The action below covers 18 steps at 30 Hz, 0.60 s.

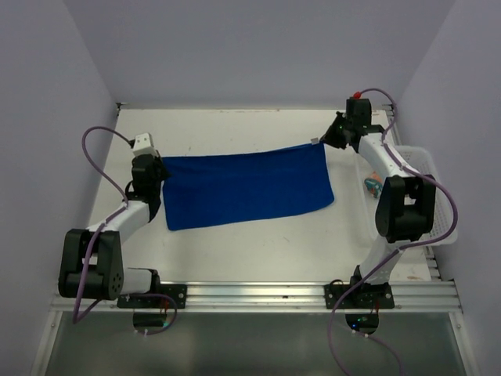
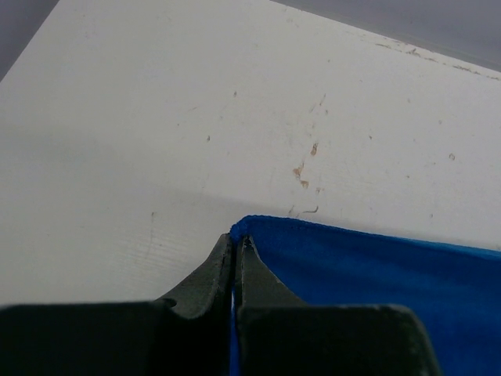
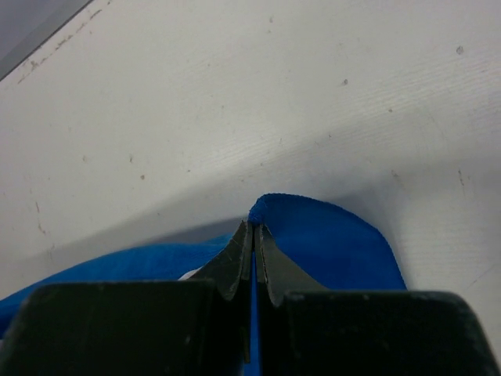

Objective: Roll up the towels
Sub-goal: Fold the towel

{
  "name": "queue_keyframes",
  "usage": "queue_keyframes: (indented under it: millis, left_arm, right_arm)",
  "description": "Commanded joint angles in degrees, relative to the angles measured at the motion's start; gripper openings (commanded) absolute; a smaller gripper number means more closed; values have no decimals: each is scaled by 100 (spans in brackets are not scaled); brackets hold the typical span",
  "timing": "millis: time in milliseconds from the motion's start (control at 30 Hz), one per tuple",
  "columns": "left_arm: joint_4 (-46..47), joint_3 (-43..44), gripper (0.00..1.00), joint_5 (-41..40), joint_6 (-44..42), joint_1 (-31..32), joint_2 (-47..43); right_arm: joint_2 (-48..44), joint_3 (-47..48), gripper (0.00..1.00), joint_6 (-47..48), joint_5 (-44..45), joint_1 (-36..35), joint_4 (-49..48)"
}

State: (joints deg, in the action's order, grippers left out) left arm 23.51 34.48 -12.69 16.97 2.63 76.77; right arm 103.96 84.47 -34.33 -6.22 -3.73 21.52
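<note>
Across the middle of the white tabletop [image 1: 235,258], a plain bright blue cloth towel [image 1: 246,188] is held up by its far edge, long side running left to right. Left gripper [image 2: 236,249] is pinching the towel's far left corner, jaws pressing together on the hem. Right gripper [image 3: 254,229] is clamping the far right corner the same way, the fabric there peaking up into the jaws. Along the right edge, a white plastic mesh basket [image 1: 442,227] is sitting beside the right arm, an orange and grey-blue patterned cloth [image 1: 373,184] showing inside it, mostly hidden.
</note>
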Motion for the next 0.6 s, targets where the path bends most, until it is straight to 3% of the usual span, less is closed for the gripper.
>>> queue_keyframes:
  millis: [0, 400, 567]
  left_arm:
    - [663, -248, 0, -111, 61, -61, -259]
    - [954, -890, 0, 460, 87, -53, -1023]
    - [1261, -1591, 0, 574, -71, -52, -1593]
  right_arm:
    - [-411, -245, 0, 146, -3, 21, -130]
    - [-842, -562, 0, -109, -28, 162, 704]
    - [-948, -835, 0, -145, -55, 223, 932]
